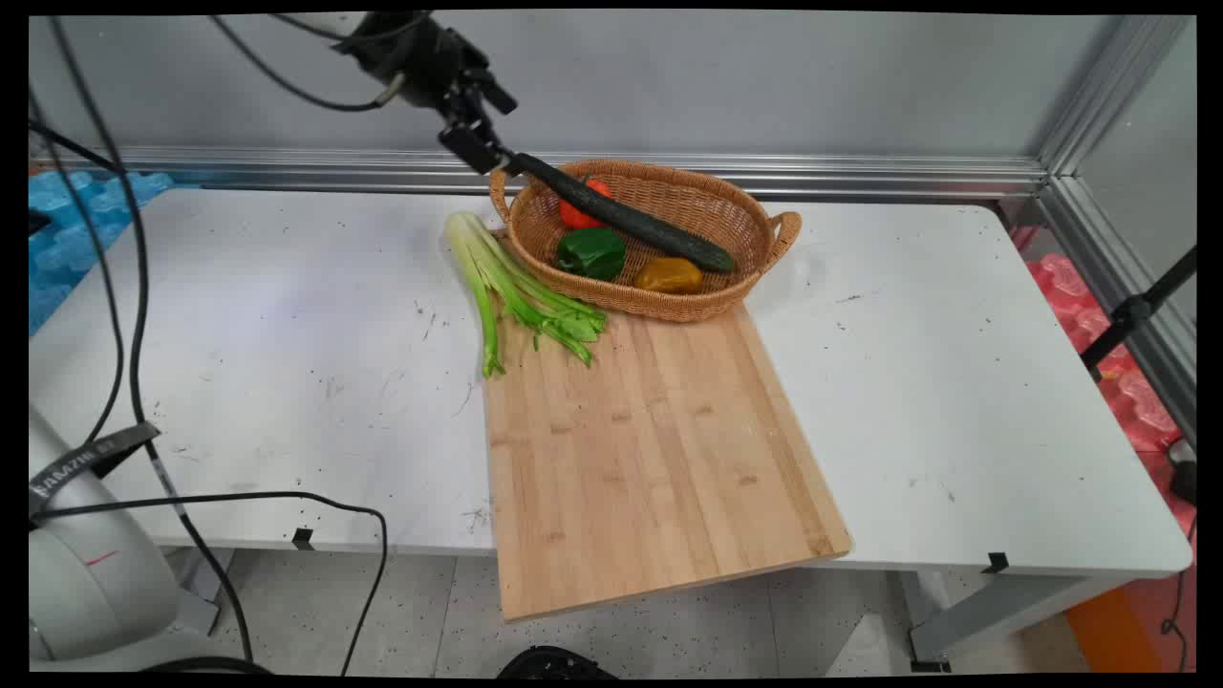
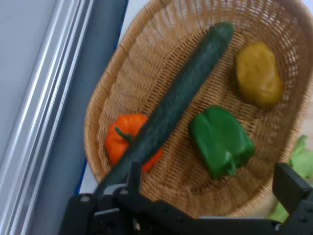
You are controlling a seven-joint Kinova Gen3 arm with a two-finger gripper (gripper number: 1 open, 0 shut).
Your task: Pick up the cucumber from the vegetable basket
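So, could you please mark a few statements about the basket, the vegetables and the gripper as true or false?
1. The cucumber lies slantwise across the basket, passing over the orange vegetable. True.
2. The green pepper sits on the cutting board. False: it is inside the basket.
3. The celery lies beside the basket, its leafy end on the cutting board. True.
4. The gripper is shut on the yellow vegetable. False: it is open, at the cucumber's raised end.

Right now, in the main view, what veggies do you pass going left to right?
Celery → green pepper → yellow pepper. The cucumber and orange pepper overlap the others, so I left them out.
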